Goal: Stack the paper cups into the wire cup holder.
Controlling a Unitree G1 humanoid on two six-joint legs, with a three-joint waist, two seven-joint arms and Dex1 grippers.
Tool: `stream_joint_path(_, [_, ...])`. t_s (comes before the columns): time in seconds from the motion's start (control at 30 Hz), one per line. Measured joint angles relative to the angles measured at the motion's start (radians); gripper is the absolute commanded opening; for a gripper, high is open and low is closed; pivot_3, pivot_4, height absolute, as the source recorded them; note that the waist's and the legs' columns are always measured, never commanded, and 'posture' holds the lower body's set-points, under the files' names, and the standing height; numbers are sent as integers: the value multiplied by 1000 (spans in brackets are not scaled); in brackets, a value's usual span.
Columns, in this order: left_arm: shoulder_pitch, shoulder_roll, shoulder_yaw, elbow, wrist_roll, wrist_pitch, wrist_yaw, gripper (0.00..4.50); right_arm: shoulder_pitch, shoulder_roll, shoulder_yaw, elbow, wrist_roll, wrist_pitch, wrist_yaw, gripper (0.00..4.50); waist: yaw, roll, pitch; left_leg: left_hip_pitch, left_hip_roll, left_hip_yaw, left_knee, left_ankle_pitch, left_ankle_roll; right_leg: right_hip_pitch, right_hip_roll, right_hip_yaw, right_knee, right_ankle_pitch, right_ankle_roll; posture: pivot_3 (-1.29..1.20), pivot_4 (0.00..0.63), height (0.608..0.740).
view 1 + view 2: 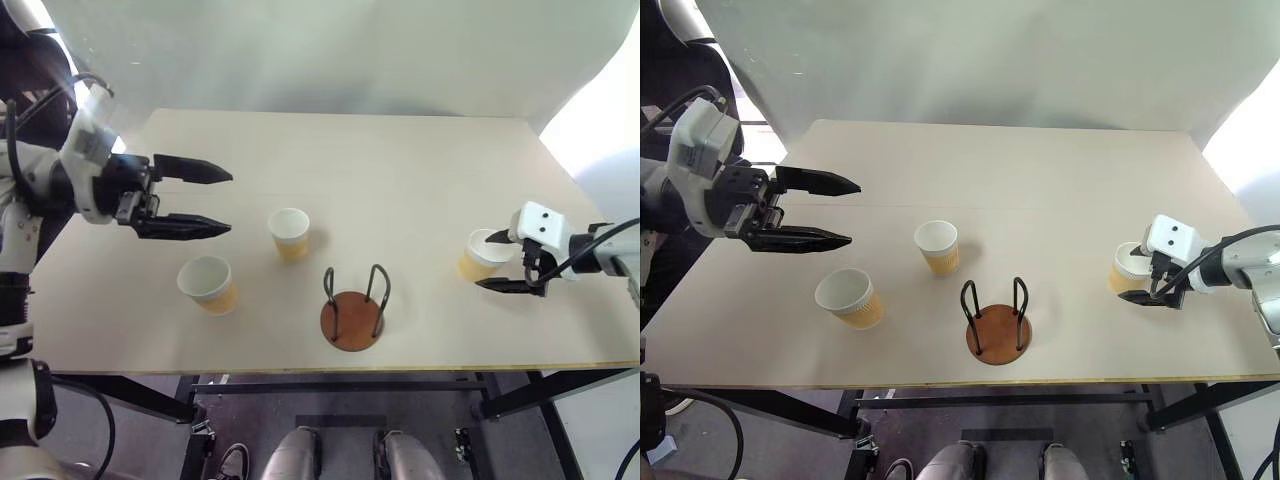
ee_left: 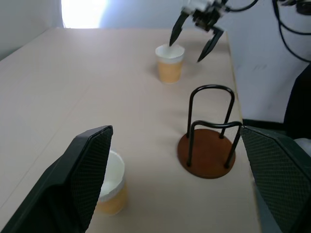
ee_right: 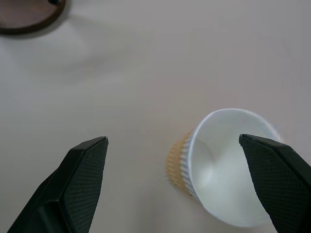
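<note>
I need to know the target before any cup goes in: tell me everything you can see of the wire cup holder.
The wire cup holder stands upright near the table's front edge, roughly midway between its sides. It has a round, flat, rust-brown disc base, wood-like in look, and two dark wire loops rising from it as arches that face each other across the base. It holds nothing, and no cup or gripper touches it; only the base rests on the tabletop. The nearest paper cups stand apart from it, upright.
</note>
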Motion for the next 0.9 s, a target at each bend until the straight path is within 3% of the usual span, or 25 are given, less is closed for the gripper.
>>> stream_joint_path(0.43, [118,39,91,-111,-37,68,17,4500,-90,102,73,180,-118,-135,25,4466,-6,0,0,1,0,0,0,-2,-5,0,0,0,2,1,-3,0,150,740])
stream_joint_path(0.47, [122,39,98,-112,-37,70,20,4500,-100,108,78,195,-130,-150,25,4303,-6,0,0,2,0,0,0,-2,-6,0,0,0,2,1,-4,0,150,740])
stream_joint_path(0.57, [129,44,106,-118,-38,74,25,4500,-117,122,93,236,-156,-185,24,3583,-6,0,0,2,0,0,-1,-3,-8,0,0,0,2,1,-4,0,150,740])
stream_joint_path(0.87, [142,47,113,-130,-38,75,40,4500,-132,150,96,265,-190,-214,35,238,-6,0,0,2,0,0,-1,-6,-14,0,0,0,2,1,-5,0,150,740])
stream_joint_path(0.9, [142,47,113,-130,-38,75,40,4500,-132,149,96,259,-190,-212,40,27,-6,0,0,2,0,0,-1,-6,-14,0,0,0,2,1,-5,0,150,740])
